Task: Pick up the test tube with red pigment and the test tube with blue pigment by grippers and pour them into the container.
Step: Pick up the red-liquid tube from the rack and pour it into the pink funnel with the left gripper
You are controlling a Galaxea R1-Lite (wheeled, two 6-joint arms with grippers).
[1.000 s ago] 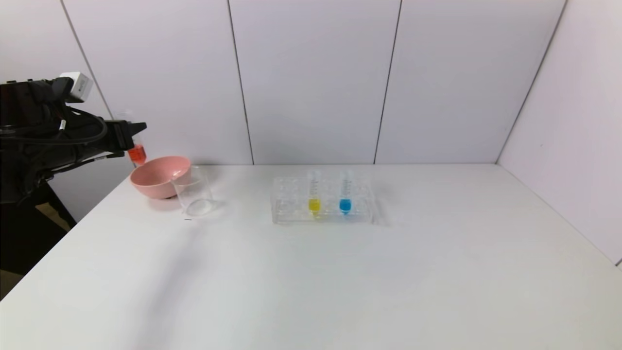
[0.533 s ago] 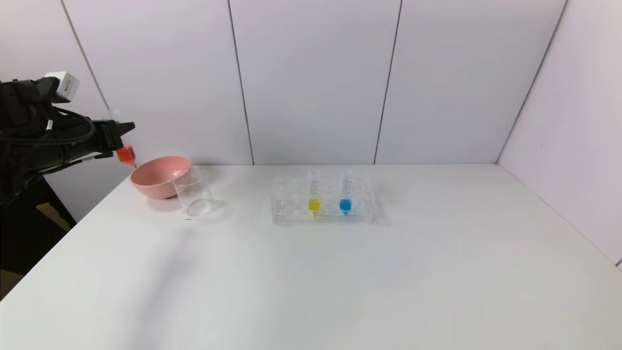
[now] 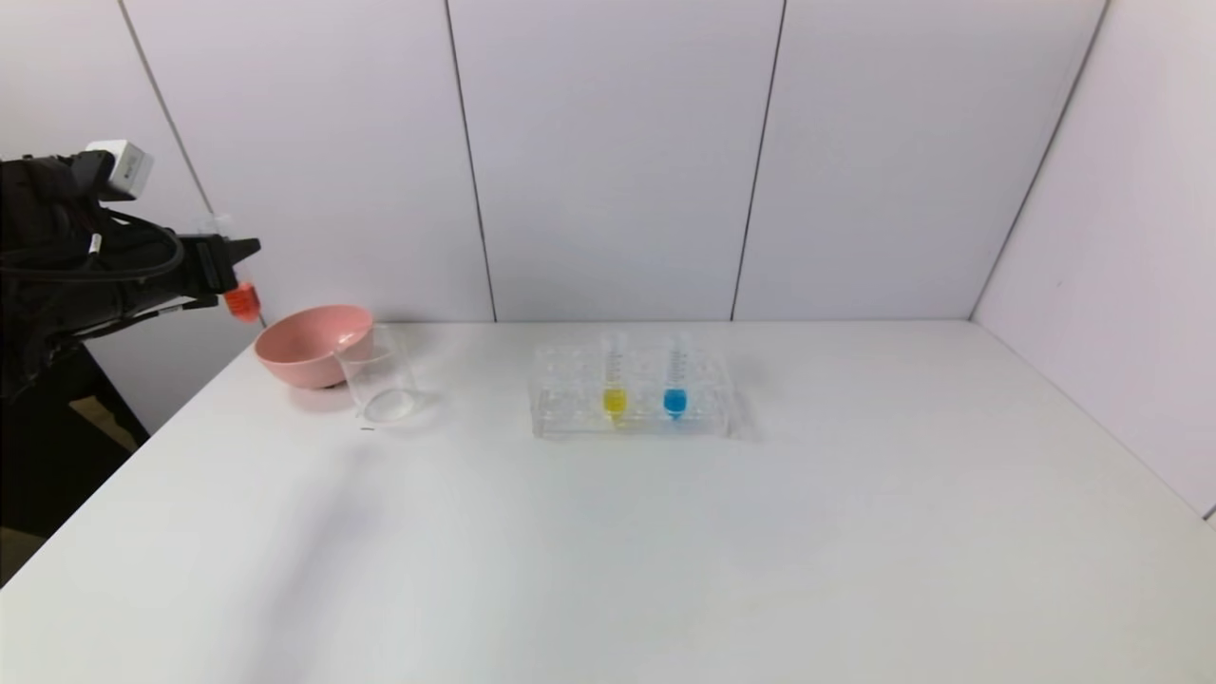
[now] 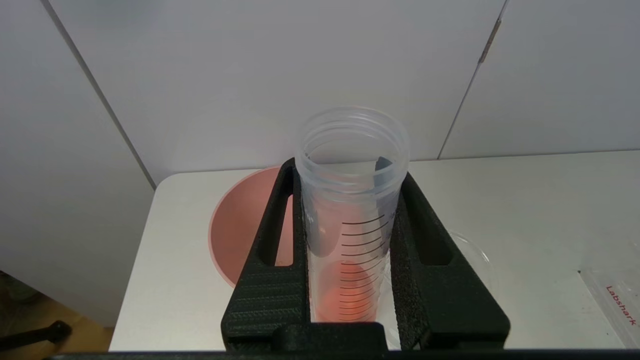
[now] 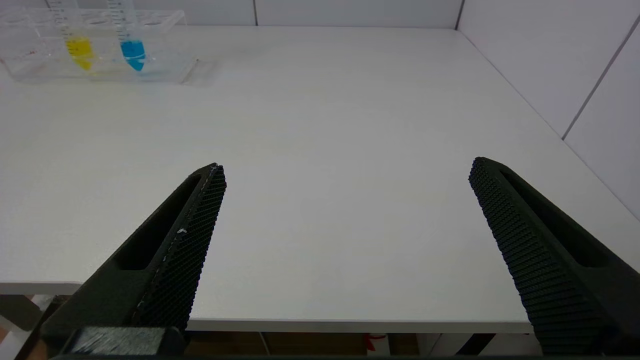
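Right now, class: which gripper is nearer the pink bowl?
Left. The left gripper holds the red tube up near the pink bowl; the right gripper hangs off the table's near edge.

A white worktop [image 3: 665, 551] fills the lower frame, matte and evenly lit with soft shadows. Behind it stand pale grey wall panels [image 3: 608, 161] split by thin dark seams — another panelled wall angles in at the right. At lower left, past the worktop's edge, brownish floor [image 3: 95, 418] shows.
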